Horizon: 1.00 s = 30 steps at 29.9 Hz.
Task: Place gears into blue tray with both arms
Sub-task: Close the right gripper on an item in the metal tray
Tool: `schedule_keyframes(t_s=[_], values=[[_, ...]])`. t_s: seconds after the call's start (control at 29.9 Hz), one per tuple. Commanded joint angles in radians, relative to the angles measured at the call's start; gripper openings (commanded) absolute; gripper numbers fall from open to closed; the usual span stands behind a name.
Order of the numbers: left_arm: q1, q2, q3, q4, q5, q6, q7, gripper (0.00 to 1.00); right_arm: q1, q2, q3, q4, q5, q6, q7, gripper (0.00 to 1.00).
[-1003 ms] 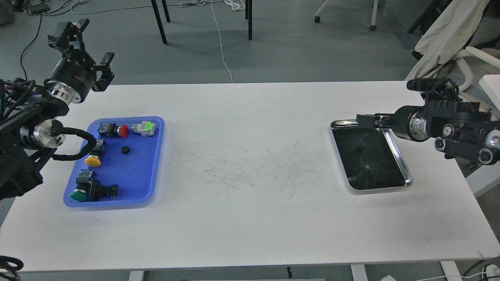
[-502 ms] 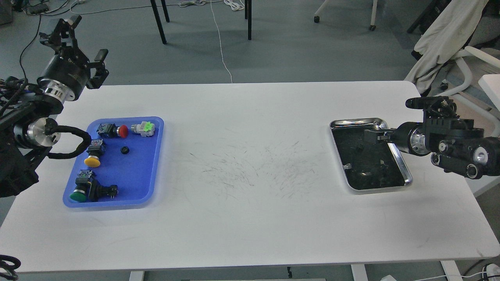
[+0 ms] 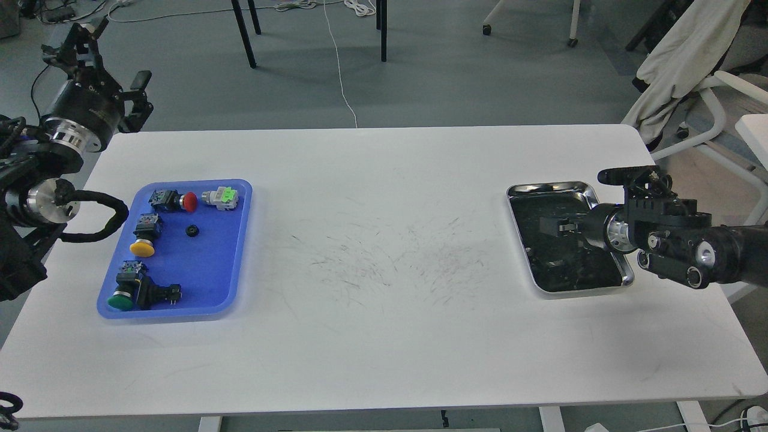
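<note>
My right pincer (image 3: 555, 228) is down over the shiny steel tray with the dark bottom (image 3: 624, 277) now. A second ago it hung at the tray's far rim, and it has since swung in low across the middle. It shows dark against that dark floor, so I cannot tell whether its fingers are parted or closed. The second tiny black toothed gear, which sat near the tray's middle a second ago, is no longer visible to me (my own pincer covers that spot), so whether I have it yet is a guess. I judge this as the reach for it, not the carry.

Over on the other side, my left pincer (image 3: 96, 63) keeps backing off, up and away past the far left corner of the white surface (image 3: 384, 336), its fingers spread and holding nothing. One small black round gear (image 3: 192, 230) already lies in the flat bright blue plastic tray (image 3: 237, 264), in the open patch between the red-capped switch (image 3: 180, 201) and the yellow-capped switch (image 3: 144, 239). Half done, by my reckoning: one gear home, one to lift and bring across.
</note>
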Motion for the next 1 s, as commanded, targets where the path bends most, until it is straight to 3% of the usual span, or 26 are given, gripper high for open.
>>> schedule_keyframes(t_s=[0.0,0.23,0.57,0.74,0.97], values=[[0.003,0.001,-0.001,0.000,0.000,0.000,0.000,0.98,-0.014,0.029,0.000,-0.042,0.000,0.001,0.009,0.80],[0.004,0.003,-0.001,0.000,0.000,0.000,0.000,0.98,-0.019,0.038,-0.003,-0.037,-0.001,0.010,0.027,0.69],[0.004,0.003,-0.001,0.002,0.000,0.001,0.000,0.98,-0.002,0.044,-0.075,-0.033,-0.012,0.032,0.112,0.54],[0.004,0.003,-0.001,0.000,0.000,0.003,0.000,0.98,-0.005,0.042,-0.075,-0.037,-0.014,0.032,0.115,0.53],[0.004,0.003,-0.001,0.000,0.000,0.003,0.000,0.98,-0.013,0.044,-0.075,-0.044,-0.015,0.032,0.115,0.39]])
